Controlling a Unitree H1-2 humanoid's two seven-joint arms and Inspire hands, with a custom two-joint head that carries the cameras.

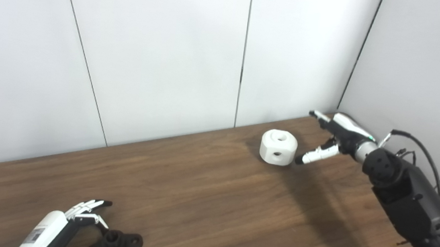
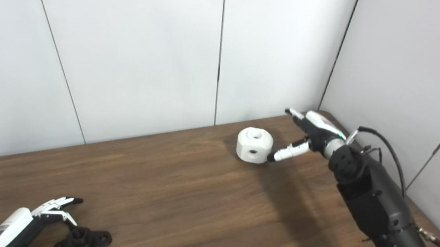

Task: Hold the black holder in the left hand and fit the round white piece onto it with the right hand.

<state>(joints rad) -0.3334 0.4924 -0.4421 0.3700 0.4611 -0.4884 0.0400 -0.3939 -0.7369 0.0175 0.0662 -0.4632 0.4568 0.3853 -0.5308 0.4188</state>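
We take the round white piece point(image 1: 278, 147) as our landmark. It rests on the wooden table point(image 1: 205, 194), close to the back wall panels point(image 1: 162, 53), with one hole facing up and another in its side.

The right hand point(image 1: 333, 136) sits just to the right of the white piece. Its fingers are spread apart and it holds nothing. One finger point(image 1: 316, 155) reaches toward the lower right side of the piece; in the right eye view its dark tip appears to touch the piece, though we cannot confirm contact. The other fingers extend above and behind, clear of the piece.

The black holder point(image 1: 115, 244) lies well apart from the white piece, toward the near left edge of the table. The left hand point(image 1: 73, 220) lies just left of the holder, fingers extended and apart, gripping nothing. We cannot tell whether it touches the holder.
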